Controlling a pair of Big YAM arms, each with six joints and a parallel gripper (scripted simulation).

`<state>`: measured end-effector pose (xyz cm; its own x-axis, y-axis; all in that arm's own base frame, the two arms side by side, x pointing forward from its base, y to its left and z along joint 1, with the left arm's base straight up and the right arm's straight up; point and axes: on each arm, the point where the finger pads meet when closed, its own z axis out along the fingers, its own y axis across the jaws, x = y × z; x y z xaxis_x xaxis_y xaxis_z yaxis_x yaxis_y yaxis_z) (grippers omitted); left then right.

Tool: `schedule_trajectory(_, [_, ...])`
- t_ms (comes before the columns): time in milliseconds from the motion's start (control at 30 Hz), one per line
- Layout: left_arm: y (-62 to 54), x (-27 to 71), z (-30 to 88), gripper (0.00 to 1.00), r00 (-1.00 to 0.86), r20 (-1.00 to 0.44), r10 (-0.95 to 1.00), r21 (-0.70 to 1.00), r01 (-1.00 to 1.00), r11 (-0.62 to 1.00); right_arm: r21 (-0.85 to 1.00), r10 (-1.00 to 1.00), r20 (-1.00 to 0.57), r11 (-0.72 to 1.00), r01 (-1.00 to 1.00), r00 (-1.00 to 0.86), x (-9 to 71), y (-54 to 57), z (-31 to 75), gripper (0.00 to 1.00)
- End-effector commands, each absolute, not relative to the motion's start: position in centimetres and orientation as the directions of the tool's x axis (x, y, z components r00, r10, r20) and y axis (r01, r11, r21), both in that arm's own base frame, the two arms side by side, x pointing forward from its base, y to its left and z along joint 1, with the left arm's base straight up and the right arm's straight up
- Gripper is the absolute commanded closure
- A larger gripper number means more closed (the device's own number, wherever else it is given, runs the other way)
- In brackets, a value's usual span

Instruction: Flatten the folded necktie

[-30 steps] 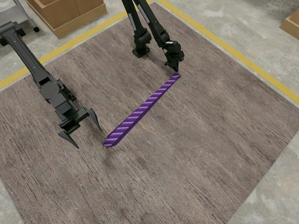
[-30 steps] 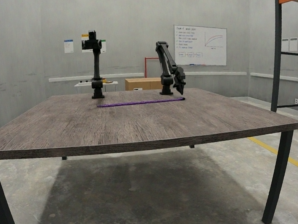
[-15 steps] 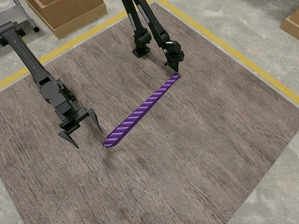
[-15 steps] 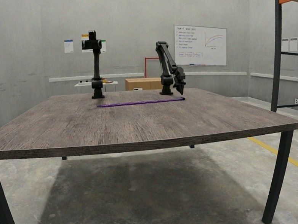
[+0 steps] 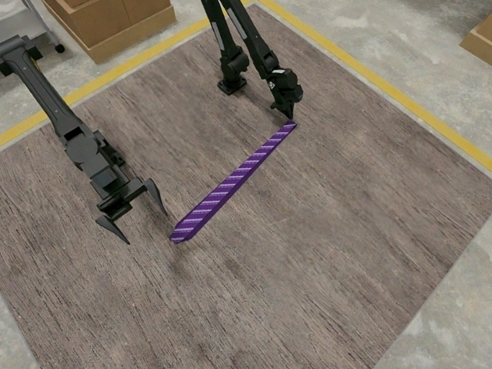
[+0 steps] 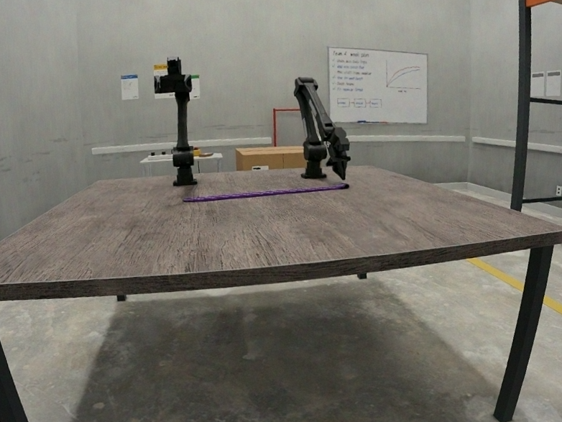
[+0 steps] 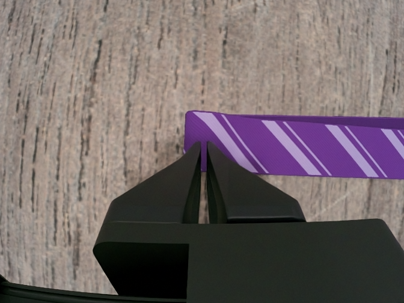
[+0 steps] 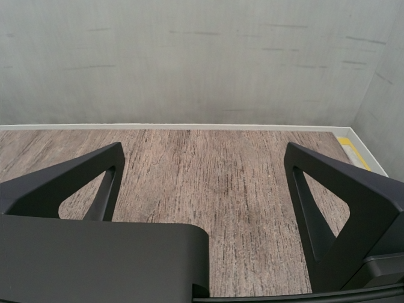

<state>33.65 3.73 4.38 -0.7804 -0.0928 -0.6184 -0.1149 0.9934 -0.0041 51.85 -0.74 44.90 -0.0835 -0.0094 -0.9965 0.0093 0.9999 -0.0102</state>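
Your necktie stretches from one o'clock to seven on the surface, seen from above. Left tool is together, empty; right tool apart. It's probably light, limp; pinch the fold end if adjusting.

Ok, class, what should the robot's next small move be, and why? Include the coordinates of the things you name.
Probably ease the left gripper (image 5: 291, 118) (image 6: 343, 178) (image 7: 204, 151) straight up, away from the tie (image 5: 238, 177) (image 6: 264, 194) (image 7: 293, 148). Its shut fingers hover over one end without gripping it, and the tie already lies long, low and roughly straight, its layers nearly lined up.
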Motion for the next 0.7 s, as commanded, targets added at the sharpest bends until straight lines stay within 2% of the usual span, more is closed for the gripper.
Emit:
schedule_trajectory(0, [3.9, 34.7, 5.1, 0.96, -0.761, -0.643, -0.085, 0.0, -0.111, 0.994, 0.001, 0.001, -1.0, 1.0, -0.001, -0.021, 52.1, 0.0, 48.1, 0.0])
schedule_trajectory(667, [3.9, 34.7, 3.7, 0.96, -0.761, -0.643, -0.085, 0.0, -0.111, 0.994, 0.001, 0.001, -1.0, 1.0, -0.001, -0.021, 52.1, 0.0, 48.1, 0.0])
